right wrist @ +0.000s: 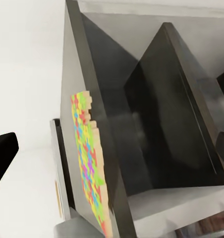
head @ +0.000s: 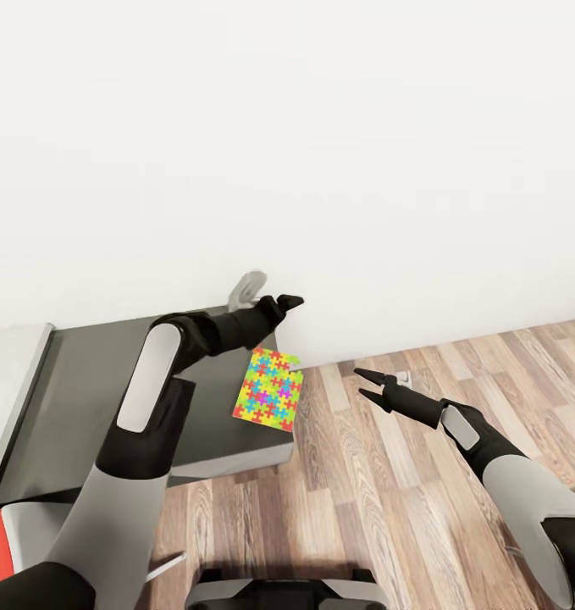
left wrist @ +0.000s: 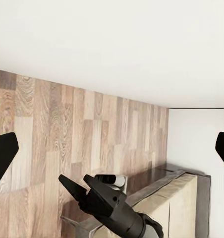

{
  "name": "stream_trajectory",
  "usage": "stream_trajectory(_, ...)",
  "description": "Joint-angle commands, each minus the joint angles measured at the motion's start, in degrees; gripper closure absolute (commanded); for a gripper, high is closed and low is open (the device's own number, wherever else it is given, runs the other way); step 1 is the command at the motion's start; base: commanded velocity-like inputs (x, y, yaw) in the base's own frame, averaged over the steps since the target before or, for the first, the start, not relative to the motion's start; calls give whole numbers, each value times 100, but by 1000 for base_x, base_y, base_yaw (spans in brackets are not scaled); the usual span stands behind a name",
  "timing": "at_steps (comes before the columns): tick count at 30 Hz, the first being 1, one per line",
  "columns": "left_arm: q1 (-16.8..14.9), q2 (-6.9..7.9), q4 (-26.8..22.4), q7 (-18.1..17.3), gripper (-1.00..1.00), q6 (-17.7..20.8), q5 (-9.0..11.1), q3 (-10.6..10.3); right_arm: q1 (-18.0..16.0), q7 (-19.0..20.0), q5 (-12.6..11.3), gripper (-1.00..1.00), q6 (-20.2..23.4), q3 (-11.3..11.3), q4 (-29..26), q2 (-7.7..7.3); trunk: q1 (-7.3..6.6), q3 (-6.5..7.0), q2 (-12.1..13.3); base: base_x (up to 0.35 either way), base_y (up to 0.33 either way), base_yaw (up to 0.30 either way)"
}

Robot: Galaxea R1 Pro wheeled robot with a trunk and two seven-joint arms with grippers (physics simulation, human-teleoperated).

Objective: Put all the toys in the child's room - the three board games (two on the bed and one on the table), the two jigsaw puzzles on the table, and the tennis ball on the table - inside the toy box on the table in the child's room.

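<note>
Near the wall, room corner: a dark surface [head: 84,398] stood against the white wall, with wood-plank floor [head: 389,491] beside it.
Puzzle: a brightly coloured jigsaw puzzle [head: 268,390] lay flat at the corner of the surface nearest the floor, its outer edge reaching the rim or slightly past it; the right wrist view showed it edge-on [right wrist: 89,163] as a thin, layered slab.
Left hand: the left hand [head: 285,302] was held above the far edge of the surface, beyond the puzzle and not touching it; its fingers looked close together from the head, but whether they were fully pressed together could not be told.
Right hand: the right hand [head: 365,383] hung over the floor, near the puzzle's outer side, its two fingers spread and holding nothing; it was also seen from the left wrist [left wrist: 84,187].
Handling, judged: the puzzle appeared light, thin and fairly stiff, with a smooth face that might slip.
Suggested hold: pinching the edge at the rim, top and underside, seemed easier than lifting it from the flat.
Toy box: not identified.
</note>
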Motion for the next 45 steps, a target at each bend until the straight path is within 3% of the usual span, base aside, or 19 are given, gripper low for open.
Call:
stream_trajectory(1, -8, -3, -5, 63, -100, 5, 56, 3, -4, -1, -53, -100, 32, 32, 1, -6, 3, -15, -10, 0, 0, 0)
stream_trajectory(9, -371, -11, -6, 619, -100, -6, 596, -5, 0, 0, -53, -100, 31, 44, -9, 3, 3, -80, -10, 0, 0, 0)
stream_trajectory(15, -463, -13, -6, 780, -100, -11, 761, -8, 1, 1, -53, -100, 31, 48, -11, 5, 3, -133, -10, 0, 0, 0)
stream_trajectory(45, -542, -16, -6, 897, -100, -19, 882, -10, 3, 13, -53, -100, 37, 51, -21, 15, 3, -412, -10, 0, 0, 0)
